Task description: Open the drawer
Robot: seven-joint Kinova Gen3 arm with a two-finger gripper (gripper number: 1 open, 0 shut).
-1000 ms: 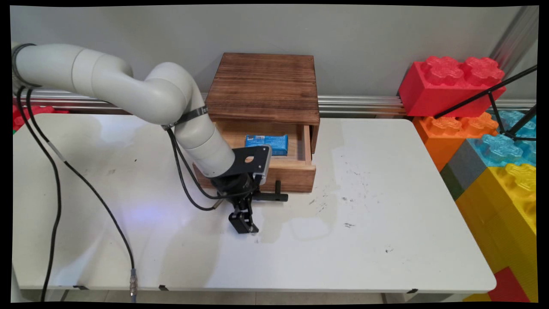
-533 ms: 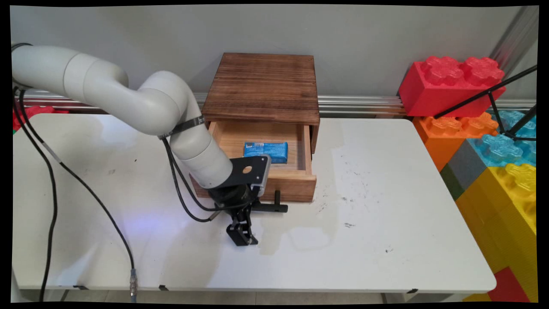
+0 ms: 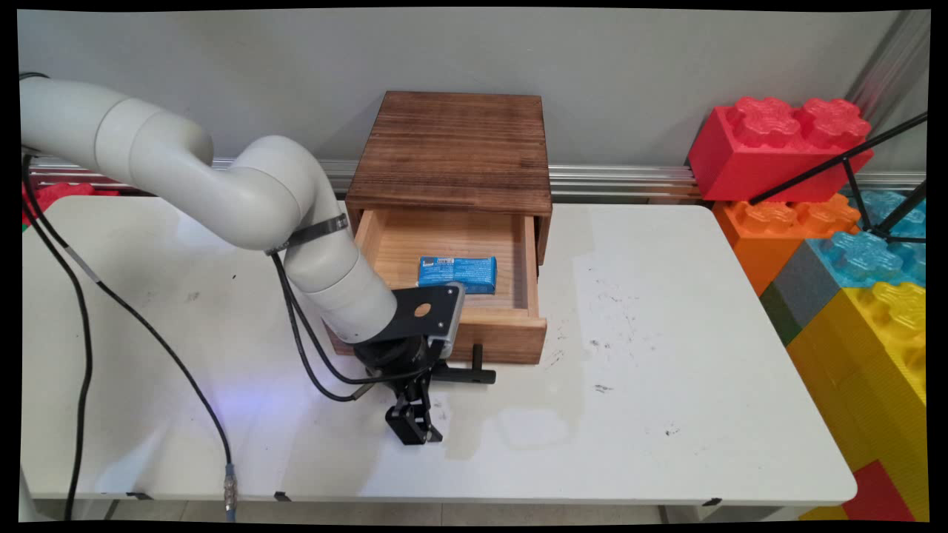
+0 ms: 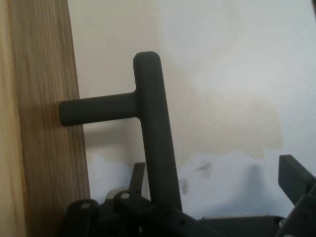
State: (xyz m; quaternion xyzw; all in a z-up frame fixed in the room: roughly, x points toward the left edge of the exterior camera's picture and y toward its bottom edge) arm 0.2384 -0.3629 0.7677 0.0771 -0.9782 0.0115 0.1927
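Inside open drawer [image 3: 450, 248], blue packet [image 3: 457, 272]; hand [image 3: 415, 429] by handle [image 4: 150, 133].

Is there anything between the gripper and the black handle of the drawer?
Nothing visible. In the hand view the black handle rises right at the gripper, seemingly inside its open jaws, close to one side. Only bare table lies behind it.

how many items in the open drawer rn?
1: a blue rectangular packet lying flat on the floor of the open wooden drawer, toward its front. The arm covers the drawer's front left corner, so something could be hidden there.
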